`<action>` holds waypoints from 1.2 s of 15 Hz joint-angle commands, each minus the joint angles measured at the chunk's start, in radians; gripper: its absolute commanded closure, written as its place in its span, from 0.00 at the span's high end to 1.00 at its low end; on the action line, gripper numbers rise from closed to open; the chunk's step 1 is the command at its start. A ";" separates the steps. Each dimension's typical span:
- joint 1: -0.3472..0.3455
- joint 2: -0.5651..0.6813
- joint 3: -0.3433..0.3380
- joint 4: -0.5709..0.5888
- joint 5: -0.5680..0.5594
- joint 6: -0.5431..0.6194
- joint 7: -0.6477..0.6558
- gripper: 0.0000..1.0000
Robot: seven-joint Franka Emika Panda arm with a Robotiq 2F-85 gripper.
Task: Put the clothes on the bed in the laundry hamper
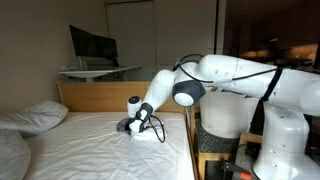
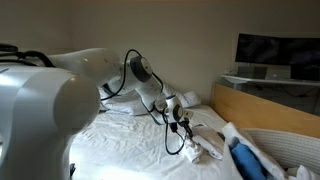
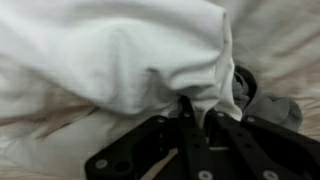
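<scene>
Behind the bed (image 1: 90, 140), desk (image 1: 100, 71) and monitor (image 1: 92, 45)

We see a soft, creased white cloth garment (image 3: 140, 50), a matt black gripper (image 3: 196, 108), a wrinkled white cloth sheet (image 1: 90, 142), a smooth pale wood headboard (image 1: 100, 97) and a glossy white plastic arm (image 1: 235, 68).

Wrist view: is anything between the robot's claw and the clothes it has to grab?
Nothing visible is in the way. The gripper is shut right on a white garment, whose fabric bunches at its fingertips. A grey piece lies beside it, not between. In an exterior view the gripper is down on the bed.
</scene>
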 commanded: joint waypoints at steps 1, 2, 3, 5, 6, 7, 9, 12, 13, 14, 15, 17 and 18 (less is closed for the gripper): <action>-0.084 -0.109 0.041 -0.028 -0.073 -0.061 -0.051 0.04; -0.097 -0.130 0.040 -0.031 -0.090 -0.080 -0.060 0.03; -0.121 -0.160 0.050 -0.034 -0.117 -0.128 -0.094 0.03; -0.153 -0.210 0.051 -0.022 -0.174 -0.247 -0.140 0.03; -0.169 -0.226 0.052 -0.004 -0.203 -0.308 -0.157 0.03; -0.182 -0.243 0.050 0.018 -0.235 -0.376 -0.169 0.03; -0.210 -0.271 0.058 0.073 -0.294 -0.508 -0.199 0.03; -0.248 -0.293 0.089 0.177 -0.362 -0.670 -0.228 0.03; -0.260 -0.298 0.103 0.217 -0.379 -0.727 -0.239 0.03; -0.276 -0.298 0.123 0.266 -0.391 -0.807 -0.270 0.03; -0.289 -0.296 0.141 0.311 -0.400 -0.873 -0.295 0.03; -0.322 -0.285 0.176 0.413 -0.400 -1.013 -0.343 0.03; -0.345 -0.284 0.198 0.464 -0.389 -1.087 -0.375 0.03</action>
